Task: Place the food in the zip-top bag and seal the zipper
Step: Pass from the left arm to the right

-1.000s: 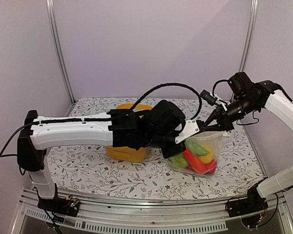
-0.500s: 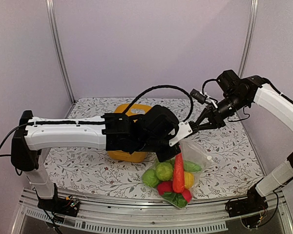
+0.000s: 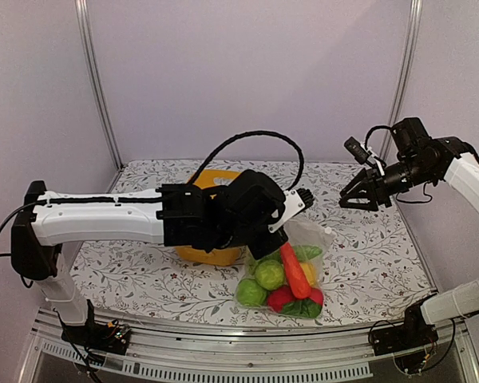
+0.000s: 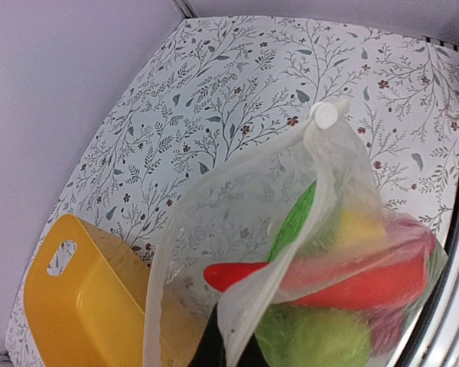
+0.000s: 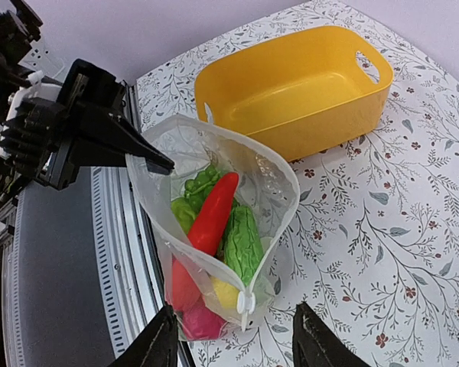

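Note:
The clear zip-top bag hangs from my left gripper, which is shut on its rim near one end of the zipper. In the left wrist view the dark fingertips of the left gripper pinch the bag. The food is inside: a red chili, a green apple and other pieces. From the right wrist the bag's mouth gapes open, with the white zipper slider at its near end. My right gripper is open, apart from the bag, to its right; the right gripper holds nothing.
A yellow basket stands behind my left wrist, and the basket is seen empty from the right wrist. The bag hangs close to the table's metal front rail. A flowered cloth covers the table.
The right gripper opened, let go of the bag and drew back to the right. The bag swung down and now hangs from the left gripper alone.

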Controlling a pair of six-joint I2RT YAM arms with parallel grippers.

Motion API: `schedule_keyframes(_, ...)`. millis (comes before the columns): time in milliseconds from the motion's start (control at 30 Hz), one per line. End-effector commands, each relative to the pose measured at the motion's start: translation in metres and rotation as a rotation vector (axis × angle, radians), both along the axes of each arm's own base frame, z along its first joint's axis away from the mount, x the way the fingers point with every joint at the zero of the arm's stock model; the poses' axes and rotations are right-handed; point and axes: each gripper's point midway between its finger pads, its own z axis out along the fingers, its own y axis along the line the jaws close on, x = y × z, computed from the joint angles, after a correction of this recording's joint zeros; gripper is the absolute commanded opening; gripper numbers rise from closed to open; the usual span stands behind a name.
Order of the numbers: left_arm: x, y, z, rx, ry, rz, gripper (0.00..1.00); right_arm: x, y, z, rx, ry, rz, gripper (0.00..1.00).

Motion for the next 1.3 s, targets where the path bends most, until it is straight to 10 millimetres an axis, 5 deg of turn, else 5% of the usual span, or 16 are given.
schedule_keyframes(0, 0.001, 0.005, 0.016, -0.081, -0.006, 0.047, 0.00, -0.003, 0.002, -0.019, 0.016, -0.022, 0.019, 0.51)
schedule_keyframes(333, -0.001, 0.008, -0.002, -0.051, 0.017, 0.054, 0.00, 0.007, 0.004, -0.057, 0.008, -0.048, 0.030, 0.50)
schedule_keyframes(1267, 0.000, 0.009, -0.001, -0.051, 0.015, 0.056, 0.00, 0.000, 0.016, -0.095, 0.008, 0.001, 0.111, 0.26)
